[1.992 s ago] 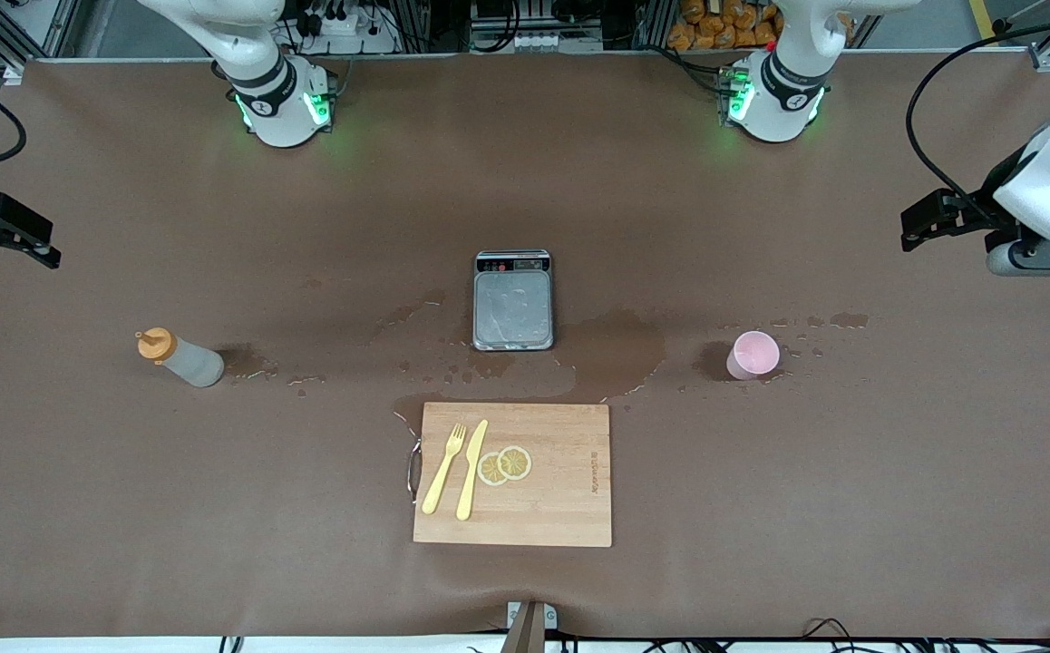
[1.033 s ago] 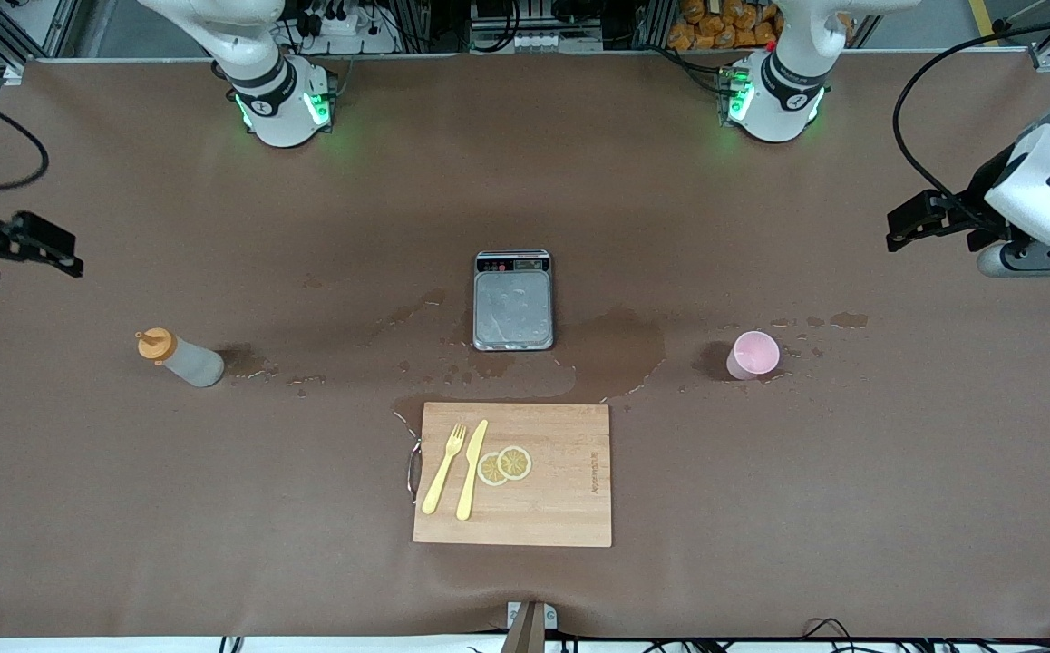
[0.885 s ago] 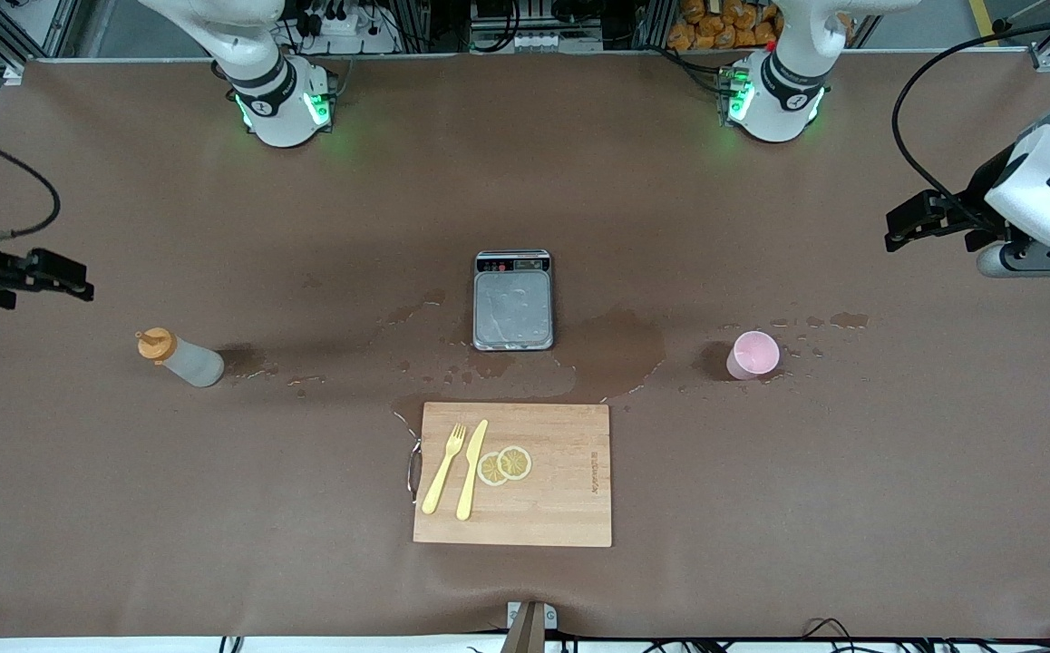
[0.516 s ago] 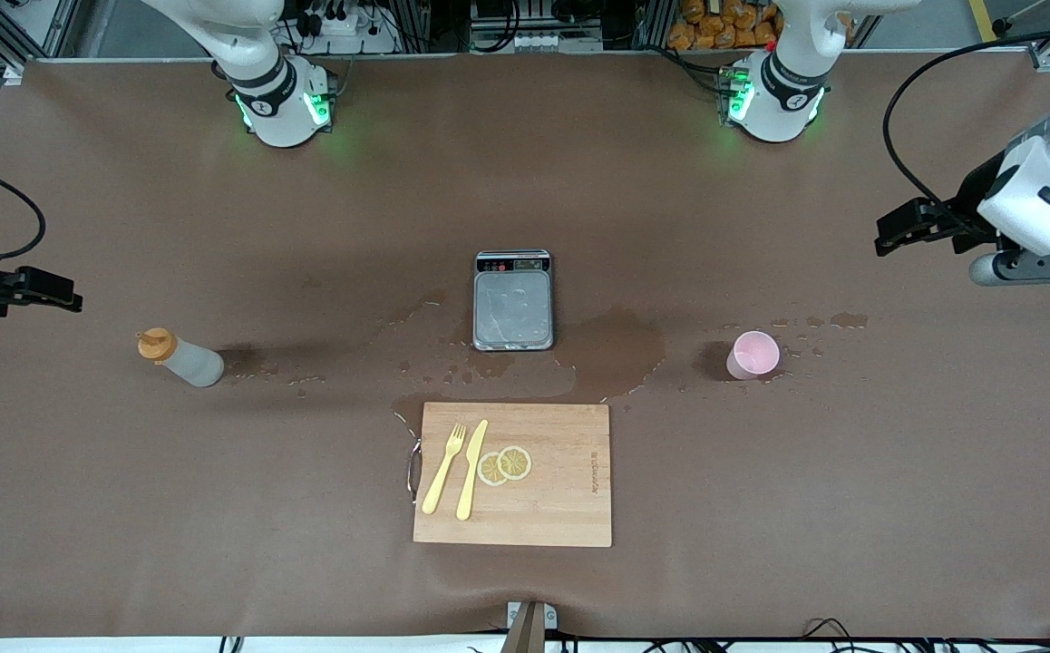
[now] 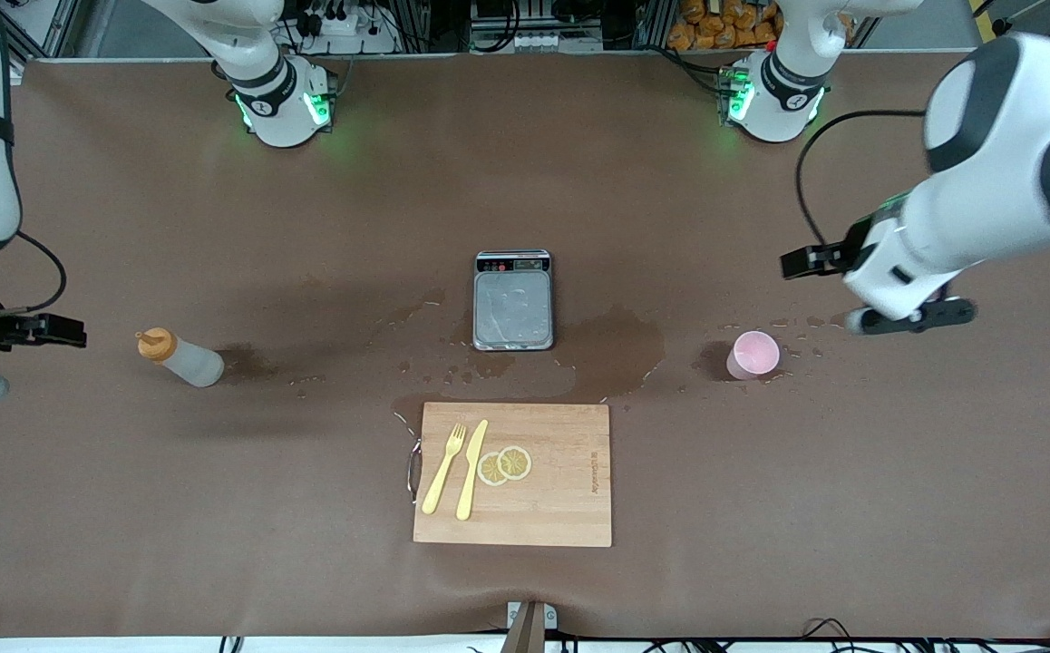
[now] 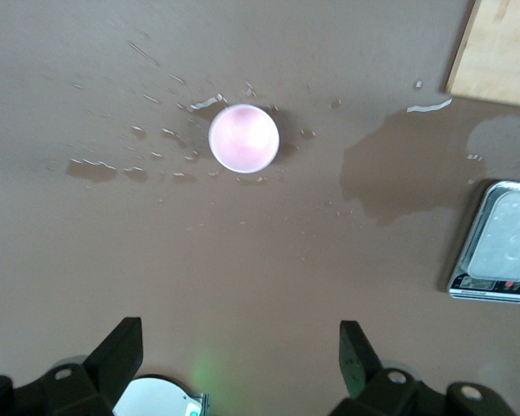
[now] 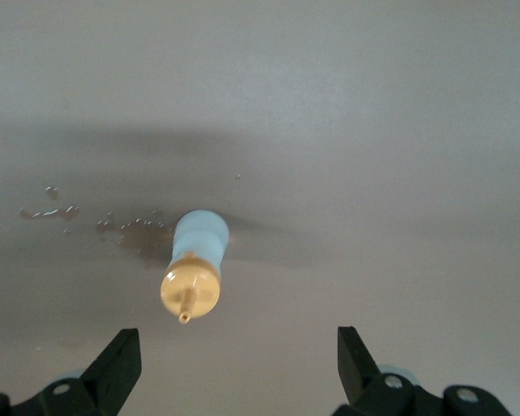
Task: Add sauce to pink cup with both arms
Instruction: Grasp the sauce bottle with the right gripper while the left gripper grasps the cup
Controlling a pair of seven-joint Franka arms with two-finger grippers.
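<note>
Front view: wet brown table (image 5: 761, 499); left claw (image 6: 238, 368) and right claw (image 7: 238, 368) wide open, empty.

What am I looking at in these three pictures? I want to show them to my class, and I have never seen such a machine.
Two white robot arms work at a brown table. The big picture looks down from a high camera facing them; the two small ones come from cameras on each arm's wrist.

The left claw hangs open over the table near the pink cup, which stands upright. The right claw, also open, hangs near the sauce bottle at its end of the table. Neither holds anything.

Between them sit a grey scale and, nearer the high camera, a wooden board bearing a yellow fork, knife and two lemon slices. Wet spill marks stain the table.
</note>
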